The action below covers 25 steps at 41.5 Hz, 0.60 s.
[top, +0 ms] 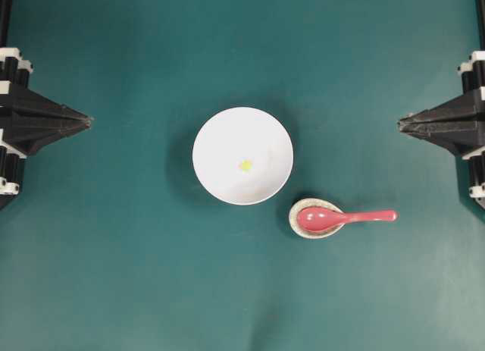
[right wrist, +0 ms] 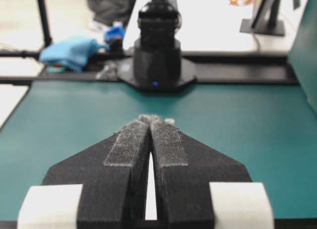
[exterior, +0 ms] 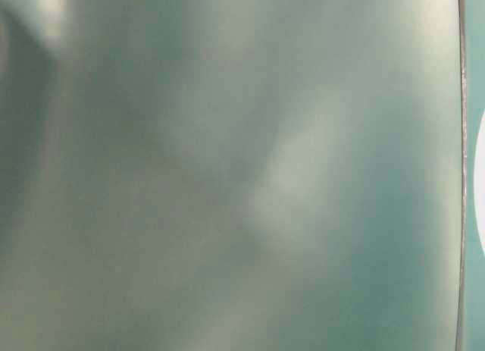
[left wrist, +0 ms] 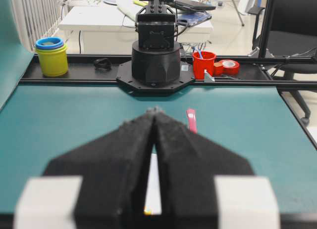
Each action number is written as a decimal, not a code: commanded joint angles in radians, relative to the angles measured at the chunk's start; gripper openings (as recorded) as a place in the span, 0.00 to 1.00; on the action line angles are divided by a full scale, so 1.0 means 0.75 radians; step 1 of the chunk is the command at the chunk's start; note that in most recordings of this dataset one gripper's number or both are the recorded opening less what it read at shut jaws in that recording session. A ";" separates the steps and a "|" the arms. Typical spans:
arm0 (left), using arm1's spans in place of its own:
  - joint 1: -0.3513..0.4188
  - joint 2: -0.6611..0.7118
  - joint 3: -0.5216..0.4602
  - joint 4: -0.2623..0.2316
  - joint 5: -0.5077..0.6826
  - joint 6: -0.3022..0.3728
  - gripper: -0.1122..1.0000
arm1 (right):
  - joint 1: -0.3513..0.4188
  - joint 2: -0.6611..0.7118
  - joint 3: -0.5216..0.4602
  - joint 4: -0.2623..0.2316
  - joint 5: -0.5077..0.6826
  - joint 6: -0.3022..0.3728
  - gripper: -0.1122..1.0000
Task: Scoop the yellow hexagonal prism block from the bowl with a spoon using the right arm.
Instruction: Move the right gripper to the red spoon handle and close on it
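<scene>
Spoon (top: 345, 217) beside bowl (top: 227, 131), unobstructed.

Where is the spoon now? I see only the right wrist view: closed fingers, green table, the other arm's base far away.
Observer: The spoon lies with its scoop in a small speckled rest, just beside the bowl, handle pointing toward your right arm's side.
Operator: Is the yellow block inside the bowl?
Observer: Yes, the yellow block sits near the bowl's middle.
Operator: Is my gripper close to the spoon?
Observer: No. The right gripper is shut at the table's edge, clearly apart from the handle.
Operator: And the left one?
Observer: The left gripper is shut too, at the opposite edge.
</scene>
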 commanded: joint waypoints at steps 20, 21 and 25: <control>0.002 0.016 -0.031 0.012 0.029 -0.004 0.11 | -0.010 0.076 -0.112 -0.006 0.106 -0.014 0.16; 0.002 0.016 -0.033 0.012 0.029 -0.004 0.11 | -0.008 0.076 -0.112 -0.006 0.108 -0.014 0.19; 0.002 0.016 -0.033 0.012 0.037 -0.006 0.11 | -0.010 0.080 -0.115 -0.006 0.106 -0.012 0.38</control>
